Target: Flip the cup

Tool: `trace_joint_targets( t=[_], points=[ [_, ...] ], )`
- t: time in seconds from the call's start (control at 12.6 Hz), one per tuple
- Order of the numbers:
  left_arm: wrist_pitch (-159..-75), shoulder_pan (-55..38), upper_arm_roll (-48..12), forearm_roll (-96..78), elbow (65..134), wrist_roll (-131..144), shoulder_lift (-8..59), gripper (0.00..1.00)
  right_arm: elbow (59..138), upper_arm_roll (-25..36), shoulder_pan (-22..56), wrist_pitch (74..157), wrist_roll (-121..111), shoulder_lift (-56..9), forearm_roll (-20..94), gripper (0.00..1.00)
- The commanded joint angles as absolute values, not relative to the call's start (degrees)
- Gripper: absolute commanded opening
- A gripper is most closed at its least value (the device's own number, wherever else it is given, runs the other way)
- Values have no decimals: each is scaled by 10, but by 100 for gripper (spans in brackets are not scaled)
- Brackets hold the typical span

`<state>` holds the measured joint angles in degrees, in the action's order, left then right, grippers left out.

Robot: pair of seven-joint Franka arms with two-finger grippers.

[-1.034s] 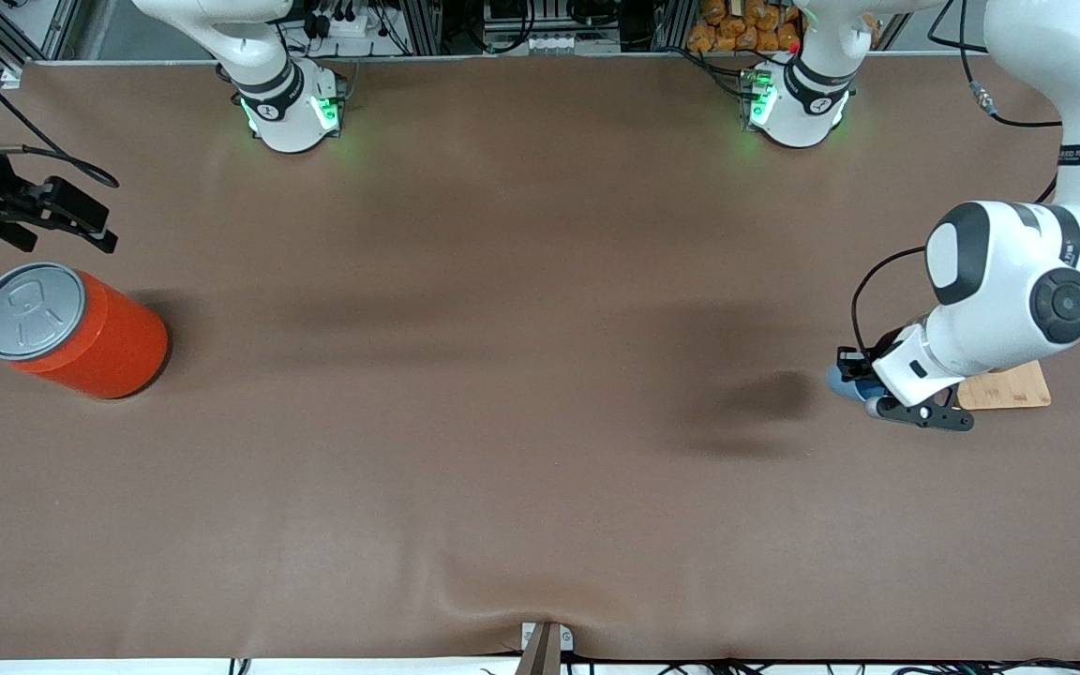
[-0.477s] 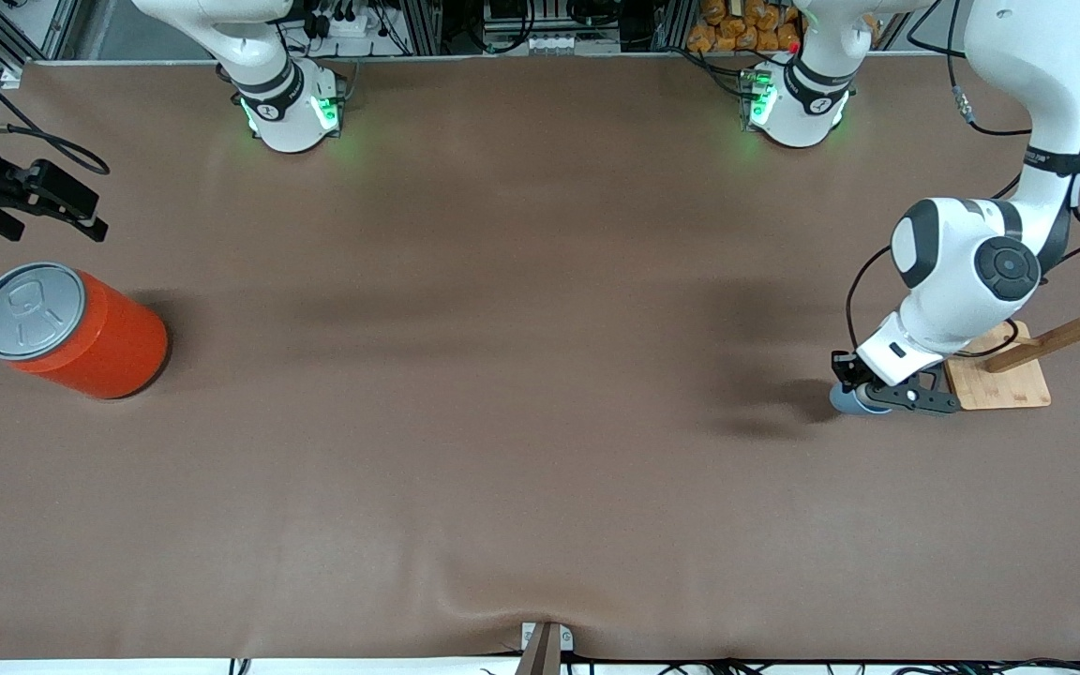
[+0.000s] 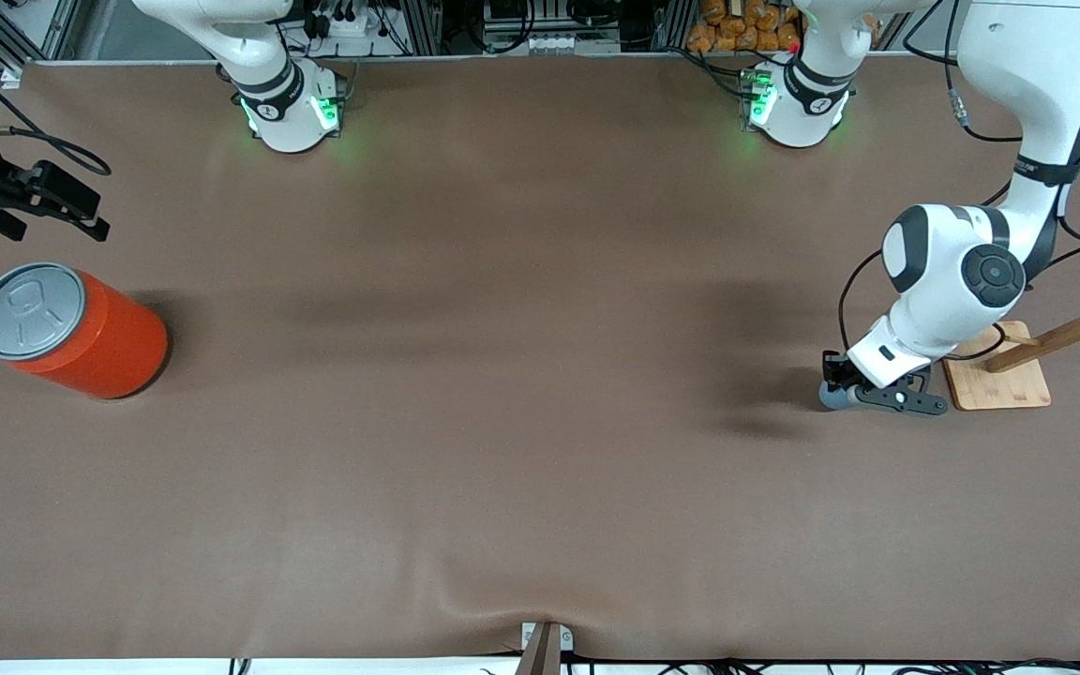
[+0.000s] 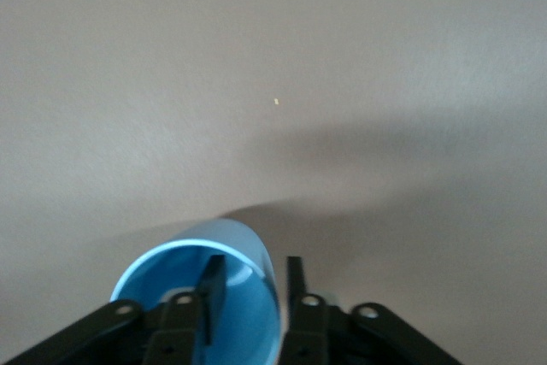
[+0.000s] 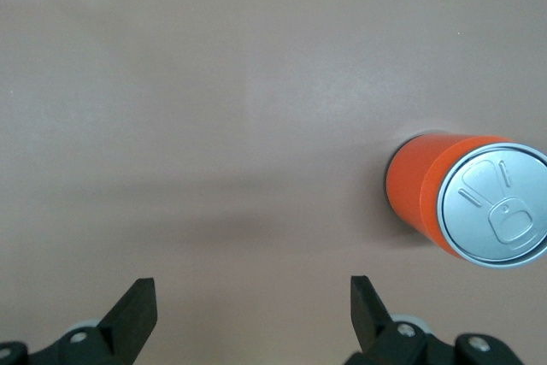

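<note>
The light-blue cup point(image 3: 830, 397) is in my left gripper point(image 3: 837, 388), low over the table beside the wooden stand's base, toward the left arm's end. In the left wrist view the cup point(image 4: 244, 250) shows its darker blue inside, its mouth turned toward the camera. My left gripper point(image 4: 254, 264) is opening at the cup's wall, one finger point(image 4: 212, 284) inside and the other outside. I cannot tell whether the cup touches the table. My right gripper point(image 3: 90, 212) is open and empty over the table at the right arm's end, as the right wrist view point(image 5: 249, 288) also shows.
A large orange can point(image 3: 81, 333) with a grey lid stands at the right arm's end, nearer the front camera than my right gripper; it also shows in the right wrist view point(image 5: 461, 198). A wooden peg stand point(image 3: 1009, 382) sits close beside the cup.
My left arm has swung and lowered the cup beside the stand, shifting it slightly toward the right arm's end. My right gripper has stayed almost still near the orange can.
</note>
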<state>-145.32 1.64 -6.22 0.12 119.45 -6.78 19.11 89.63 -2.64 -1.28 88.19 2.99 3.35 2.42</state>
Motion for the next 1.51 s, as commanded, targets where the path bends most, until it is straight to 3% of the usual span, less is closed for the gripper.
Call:
trace_joint_targets(
  t=[0.0, 0.16, 0.48, 1.19, 1.43],
  points=[
    [-1373, 26, -66, 16, 1147, -64, 169, 100, 885, -25, -11, 875, 18, 29, 22, 100],
    [-1296, 34, -66, 16, 1087, -66, 147, 100, 885, -25, -11, 875, 18, 29, 22, 100],
    [-1044, 29, -69, 18, 922, -55, 124, 100, 885, -25, -13, 876, 18, 29, 22, 100],
    [-918, 31, -77, 18, 935, 51, -25, 100, 885, -25, -14, 878, 19, 27, 24, 100],
    [-917, 33, -87, 12, 989, 71, -77, 100, 885, -25, -15, 875, 18, 27, 24, 100]
  ],
)
